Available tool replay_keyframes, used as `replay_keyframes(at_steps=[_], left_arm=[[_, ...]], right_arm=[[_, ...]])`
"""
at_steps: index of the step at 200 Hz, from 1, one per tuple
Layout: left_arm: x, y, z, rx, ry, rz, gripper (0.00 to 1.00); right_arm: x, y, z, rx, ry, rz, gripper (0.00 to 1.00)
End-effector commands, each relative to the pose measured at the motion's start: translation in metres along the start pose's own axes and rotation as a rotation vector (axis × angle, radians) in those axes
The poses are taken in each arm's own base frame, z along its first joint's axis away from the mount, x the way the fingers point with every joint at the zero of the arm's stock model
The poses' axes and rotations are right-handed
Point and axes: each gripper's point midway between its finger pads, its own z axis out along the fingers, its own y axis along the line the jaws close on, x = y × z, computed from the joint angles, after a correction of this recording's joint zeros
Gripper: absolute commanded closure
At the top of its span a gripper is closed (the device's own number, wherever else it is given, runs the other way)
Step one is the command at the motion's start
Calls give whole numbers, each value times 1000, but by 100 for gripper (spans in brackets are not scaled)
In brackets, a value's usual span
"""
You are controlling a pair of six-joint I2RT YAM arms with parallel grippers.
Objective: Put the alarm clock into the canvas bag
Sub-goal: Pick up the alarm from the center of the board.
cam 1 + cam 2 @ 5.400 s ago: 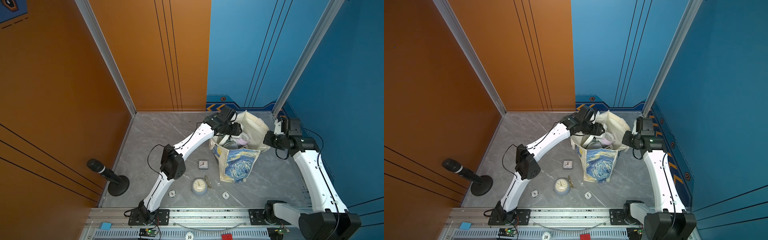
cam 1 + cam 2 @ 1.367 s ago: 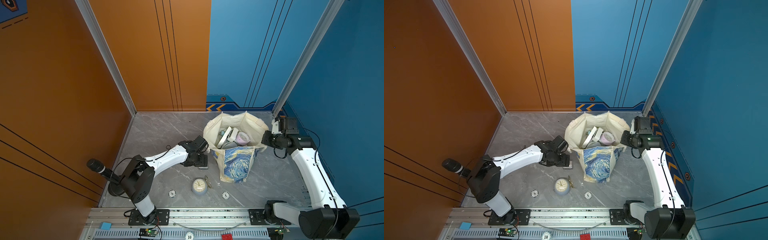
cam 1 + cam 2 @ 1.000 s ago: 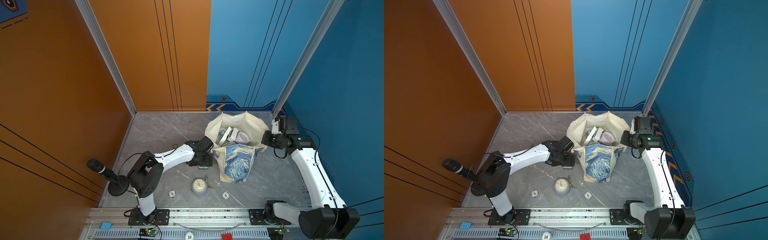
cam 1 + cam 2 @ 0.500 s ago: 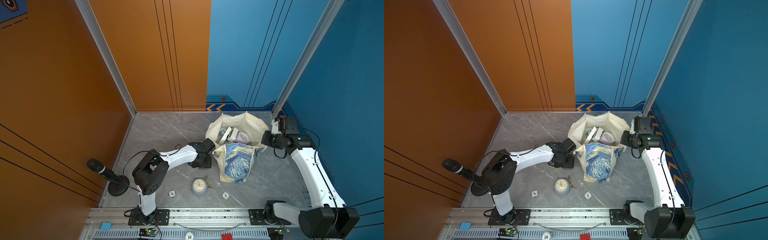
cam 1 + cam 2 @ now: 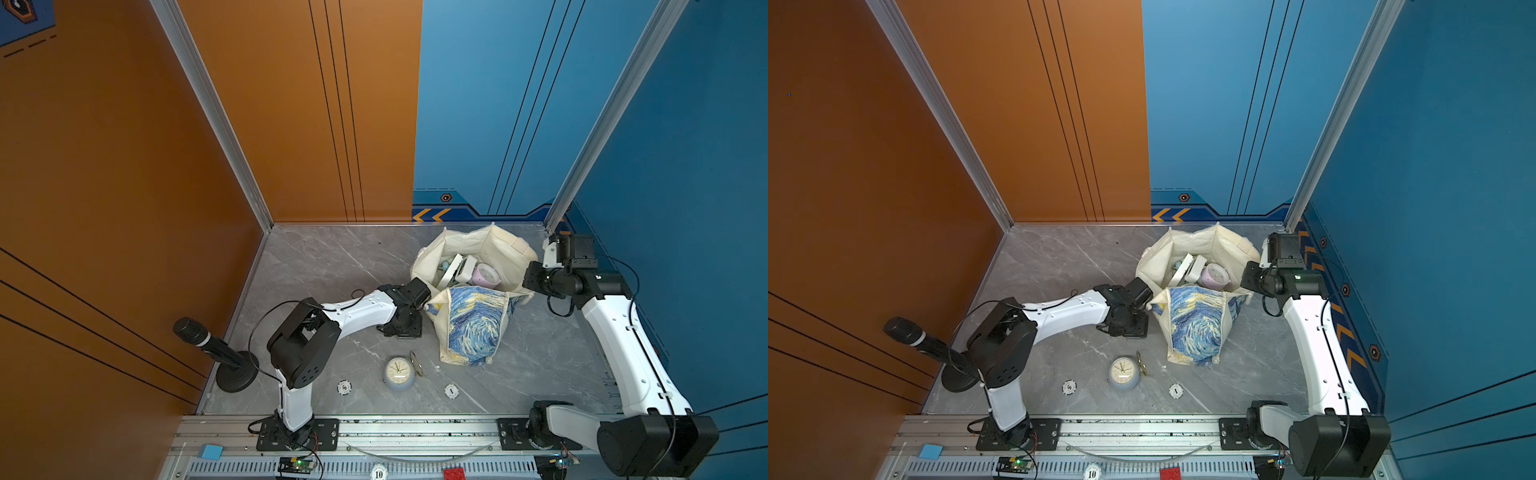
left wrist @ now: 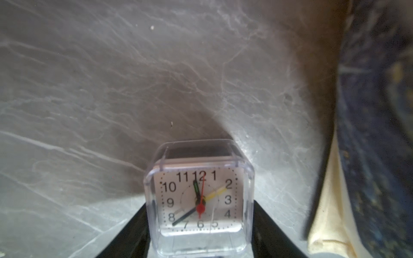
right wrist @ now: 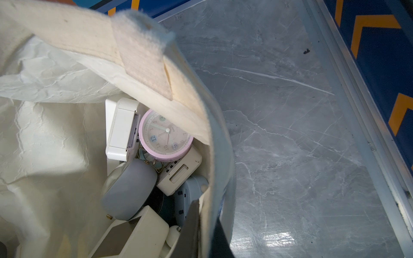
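Alarm clock (image 6: 199,196) (in left end effector (image 6: 200,204))

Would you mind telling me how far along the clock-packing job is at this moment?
Done: several clocks, including a pink clock, lie inside the canvas bag, whose rim the right gripper holds open. In hand: the left gripper is closed on the square clock, which is not yet lifted off the table. Left: carrying it into the bag, then the round clock on the table.
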Motion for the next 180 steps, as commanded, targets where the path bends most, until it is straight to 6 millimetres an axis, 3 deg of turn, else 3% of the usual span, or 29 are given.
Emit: replay_keyframes(at_steps=[1,33,87,131,180], left_arm=[[-4,4,2,-31,-17,10,34],[-6,5,1,-29,-18,10,29],[-12,13,-16,-22,-60,-1,38],[-27,36,-59,-21,-150,-11,41],[-53,54,-130,20,-332,52,43]], right_arm=[[-3,1,0,-1,-9,-16,90],[-3,1,0,-2,-9,-16,90],[-4,1,-2,-2,-12,-18,90],[-4,2,-1,-2,-10,-18,90],[-6,2,-2,-4,-12,-17,90]])
